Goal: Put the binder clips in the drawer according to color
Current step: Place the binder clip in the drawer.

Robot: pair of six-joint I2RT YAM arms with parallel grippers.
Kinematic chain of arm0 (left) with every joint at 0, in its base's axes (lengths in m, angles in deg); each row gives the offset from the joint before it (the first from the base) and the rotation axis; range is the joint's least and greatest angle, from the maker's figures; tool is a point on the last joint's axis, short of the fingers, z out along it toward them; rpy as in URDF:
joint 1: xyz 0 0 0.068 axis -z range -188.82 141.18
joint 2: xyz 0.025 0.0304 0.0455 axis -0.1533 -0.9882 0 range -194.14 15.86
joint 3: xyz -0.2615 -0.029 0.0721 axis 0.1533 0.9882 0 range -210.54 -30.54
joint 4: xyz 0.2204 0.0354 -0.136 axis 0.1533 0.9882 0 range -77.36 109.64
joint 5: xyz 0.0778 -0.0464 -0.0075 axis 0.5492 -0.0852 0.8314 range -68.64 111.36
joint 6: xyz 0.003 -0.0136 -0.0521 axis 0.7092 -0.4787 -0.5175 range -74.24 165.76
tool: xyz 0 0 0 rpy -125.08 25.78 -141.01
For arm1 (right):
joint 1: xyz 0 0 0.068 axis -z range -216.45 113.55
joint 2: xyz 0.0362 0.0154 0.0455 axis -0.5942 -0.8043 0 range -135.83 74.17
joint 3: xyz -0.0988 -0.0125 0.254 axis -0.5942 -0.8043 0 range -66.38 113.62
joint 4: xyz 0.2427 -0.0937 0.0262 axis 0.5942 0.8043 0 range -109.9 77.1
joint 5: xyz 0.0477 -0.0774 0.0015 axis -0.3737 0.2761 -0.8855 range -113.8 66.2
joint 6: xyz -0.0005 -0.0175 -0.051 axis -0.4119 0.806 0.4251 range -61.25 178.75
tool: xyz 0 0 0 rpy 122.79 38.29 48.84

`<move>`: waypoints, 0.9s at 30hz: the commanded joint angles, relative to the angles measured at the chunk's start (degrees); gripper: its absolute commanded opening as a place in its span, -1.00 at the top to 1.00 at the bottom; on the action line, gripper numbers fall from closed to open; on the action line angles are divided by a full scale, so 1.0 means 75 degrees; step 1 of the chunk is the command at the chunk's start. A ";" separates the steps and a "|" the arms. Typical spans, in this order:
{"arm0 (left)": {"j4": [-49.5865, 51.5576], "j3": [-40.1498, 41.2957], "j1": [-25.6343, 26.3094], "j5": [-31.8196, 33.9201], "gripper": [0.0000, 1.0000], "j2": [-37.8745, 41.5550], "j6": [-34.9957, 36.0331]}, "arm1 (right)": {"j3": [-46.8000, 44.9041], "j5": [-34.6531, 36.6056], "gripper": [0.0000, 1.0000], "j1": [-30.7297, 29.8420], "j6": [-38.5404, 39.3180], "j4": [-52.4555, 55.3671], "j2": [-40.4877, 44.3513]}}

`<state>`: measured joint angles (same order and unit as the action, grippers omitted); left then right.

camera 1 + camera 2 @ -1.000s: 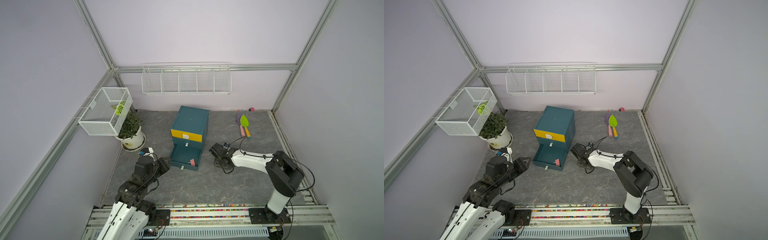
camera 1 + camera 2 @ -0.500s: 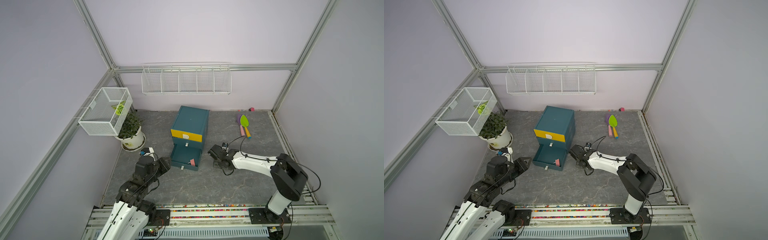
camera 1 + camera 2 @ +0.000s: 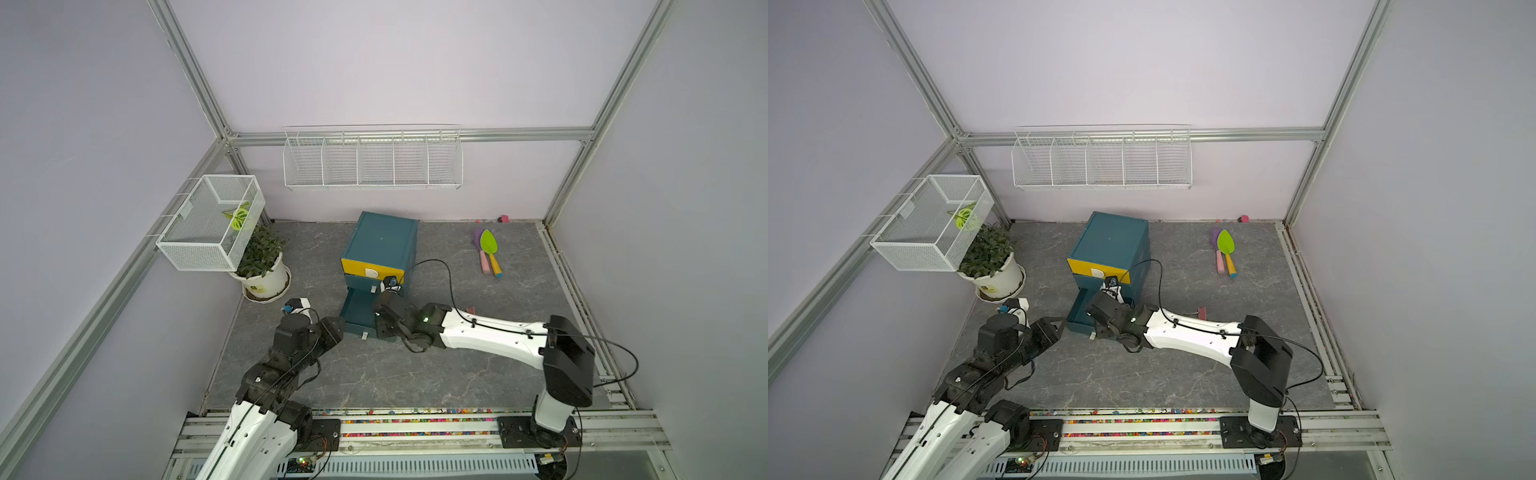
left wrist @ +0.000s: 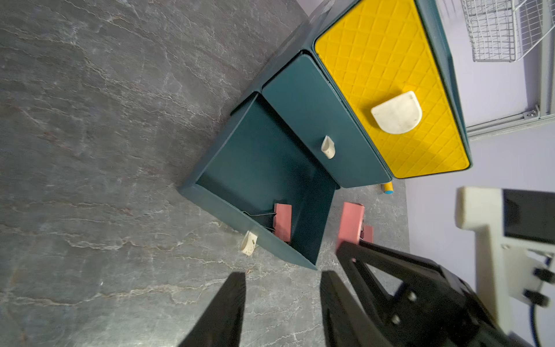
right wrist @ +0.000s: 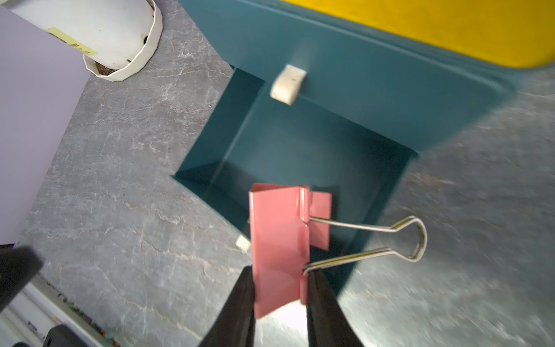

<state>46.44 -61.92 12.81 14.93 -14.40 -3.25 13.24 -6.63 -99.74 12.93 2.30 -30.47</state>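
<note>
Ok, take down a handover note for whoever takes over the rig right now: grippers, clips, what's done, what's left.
Right gripper: jaws shut on the held pink clip, by the open bottom drawer.
Left gripper: open, empty, near that drawer's front.
Done: the stored pink clip lies inside.
Left: release the held one; fetch the floor pink clip beside the right arm. No blue or yellow clips in view.

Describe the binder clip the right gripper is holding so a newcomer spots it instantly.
Find the dark-teal three-drawer cabinet mid-floor; its bottom drawer is pulled open. The pink binder clip hangs by that drawer's front corner, pinched by the right gripper, unlike the second pink clip lying inside.
</note>
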 commanded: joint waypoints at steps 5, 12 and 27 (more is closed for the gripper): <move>0.0186 -0.0056 -0.0044 0.0015 0.08 0.0234 -0.0050 | 0.0336 -0.0620 0.56 0.0465 0.0110 -0.0295 -0.0931; 0.0216 -0.0141 -0.0039 0.0015 0.08 0.0204 -0.0030 | 0.0412 -0.0657 0.28 0.0597 0.0095 -0.0216 -0.1168; 0.0099 -0.0085 -0.0046 -0.0064 0.08 0.0074 -0.0113 | -0.0901 0.0716 -0.20 0.0559 0.0399 0.0228 0.0970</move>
<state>47.25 -61.92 12.81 14.90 -13.66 -3.67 9.37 -6.61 -96.42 14.92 1.62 -28.73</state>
